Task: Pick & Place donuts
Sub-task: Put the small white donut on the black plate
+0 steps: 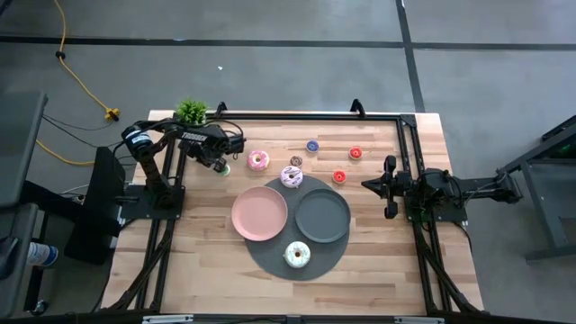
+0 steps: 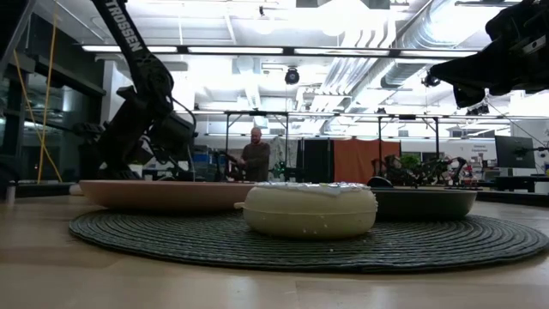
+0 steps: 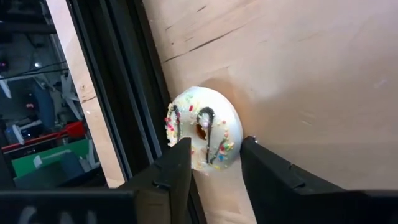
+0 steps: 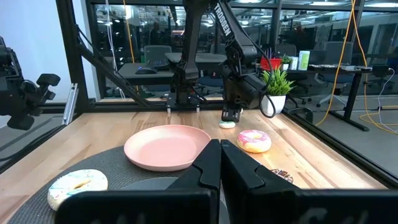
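My left gripper (image 3: 214, 155) (image 1: 222, 166) reaches down at the far left of the table, over a small donut with white icing and sprinkles (image 3: 202, 134) (image 4: 227, 124) that lies flat on the wood beside the black frame rail. Its fingers stand against the donut's two sides. A pink donut (image 1: 258, 160), a pink-and-white one (image 1: 292, 176) and several tiny donuts (image 1: 339, 176) lie on the far half of the table. A white donut (image 1: 298, 256) (image 2: 310, 209) rests on the dark round mat (image 1: 270, 256). My right gripper (image 4: 220, 152) (image 1: 367, 184) waits shut at the right, touching nothing. My left gripper has the small white donut between its two fingers, one finger (image 3: 180, 158) on each side of the ring's nearer part (image 3: 211, 155). The fingers come slanting down from above. The donut lies flat on the table.
A pink plate (image 1: 259, 214) and a grey plate (image 1: 322, 216) sit on the mat at mid-table. A small potted plant (image 1: 191, 111) stands at the far left corner. The black frame rail (image 3: 134, 93) runs close beside the white donut. A person shows in the room beyond.
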`<state>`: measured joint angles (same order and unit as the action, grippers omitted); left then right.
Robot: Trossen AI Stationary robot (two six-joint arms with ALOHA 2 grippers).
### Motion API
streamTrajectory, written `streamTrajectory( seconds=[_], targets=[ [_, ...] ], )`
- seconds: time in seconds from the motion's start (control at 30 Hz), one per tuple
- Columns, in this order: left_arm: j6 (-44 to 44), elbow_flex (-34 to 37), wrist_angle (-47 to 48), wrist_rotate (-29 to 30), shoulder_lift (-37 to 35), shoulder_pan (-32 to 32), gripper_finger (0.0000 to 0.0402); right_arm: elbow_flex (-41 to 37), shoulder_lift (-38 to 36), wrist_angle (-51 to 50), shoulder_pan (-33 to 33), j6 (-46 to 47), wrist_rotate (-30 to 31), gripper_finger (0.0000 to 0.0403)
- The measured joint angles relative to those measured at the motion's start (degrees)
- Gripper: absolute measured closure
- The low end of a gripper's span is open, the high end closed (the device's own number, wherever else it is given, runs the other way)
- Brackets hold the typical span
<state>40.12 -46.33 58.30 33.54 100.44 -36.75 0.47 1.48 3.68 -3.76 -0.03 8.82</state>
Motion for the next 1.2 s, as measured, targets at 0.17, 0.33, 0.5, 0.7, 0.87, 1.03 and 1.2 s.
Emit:
streamTrajectory(
  seconds=[0.17, 0.33, 0.5, 0.7, 0.87, 1.03, 1.2],
  targets=[
    [0.0, 0.1, 0.3, -0.1, 0.0, 0.0, 0.0297, 0.0, 0.0, 0.0, 0.0, 0.0, 0.0, 0.0402],
    [0.0, 0.1, 0.3, -0.1, 0.0, 0.0, 0.0321, 0.0, 0.0, 0.0, 0.0, 0.0, 0.0, 0.0402],
    [-0.1, 0.0, 0.5, 0.1, 0.0, 0.0, 0.0344, 0.0, 0.0, 0.0, 0.0, 0.0, 0.0, 0.0402],
    [-1.5, -1.3, 2.7, -0.1, 0.0, 0.0, 0.0361, 0.0, 0.0, 0.0, 0.0, 0.0, 0.0, 0.0402],
    [-2.6, -3.3, 3.6, 0.2, 0.0, 0.0, 0.0365, 0.0, 0.0, 0.0, 0.0, 0.0, 0.0, 0.0402],
    [-3.1, -6.0, 5.6, 0.0, 0.0, 0.0, 0.0365, 0.0, 0.0, 0.0, 0.0, 0.0, 0.0, 0.0402],
    [-4.4, -8.3, 6.8, 0.0, 0.0, 0.1, 0.0365, 0.0, 0.0, 0.0, 0.0, 0.0, 0.0, 0.0402]
  ],
)
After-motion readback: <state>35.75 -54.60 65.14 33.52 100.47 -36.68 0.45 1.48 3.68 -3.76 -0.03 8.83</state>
